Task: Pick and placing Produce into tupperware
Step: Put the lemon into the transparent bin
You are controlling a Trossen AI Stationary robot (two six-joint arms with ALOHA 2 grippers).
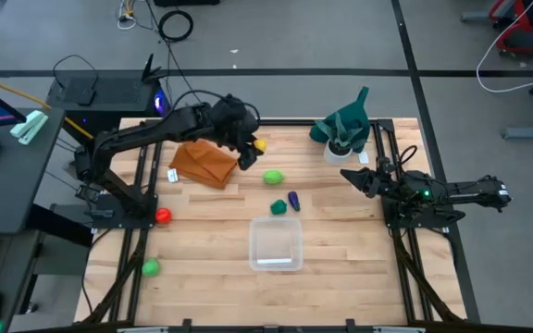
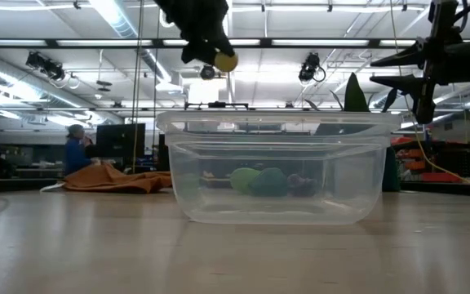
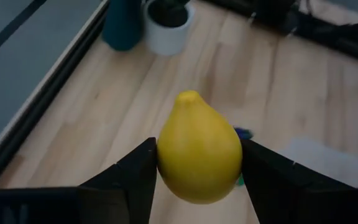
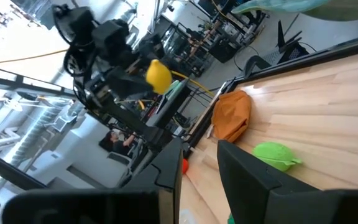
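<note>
My left gripper (image 1: 251, 146) is above the table's far middle, shut on the yellow toy fruit (image 1: 260, 145), which also shows high in the low view (image 2: 225, 60). The clear tub (image 1: 276, 244) stands on the near middle of the table. A light green fruit (image 1: 273, 177), a dark green one (image 1: 278, 207) and a purple one (image 1: 293, 200) lie between gripper and tub. A red one (image 1: 163, 215) and another light green one (image 1: 150, 267) lie at the left. My right gripper (image 1: 352, 176) waits nearly shut at the right. My left gripper pinches the yellow fruit by its two wide sides (image 3: 166, 162), one dark finger (image 3: 138, 174) on each flank. Its pointed end (image 3: 188, 96) faces away from the gripper. The fingers come slanting down from above, and the fruit is lifted clear of the table.
An orange-brown cloth (image 1: 204, 164) lies under the left arm at the far left. A green plant in a white pot (image 1: 340, 137) stands at the far right corner. Dark frame rails run along the table's left and right edges.
</note>
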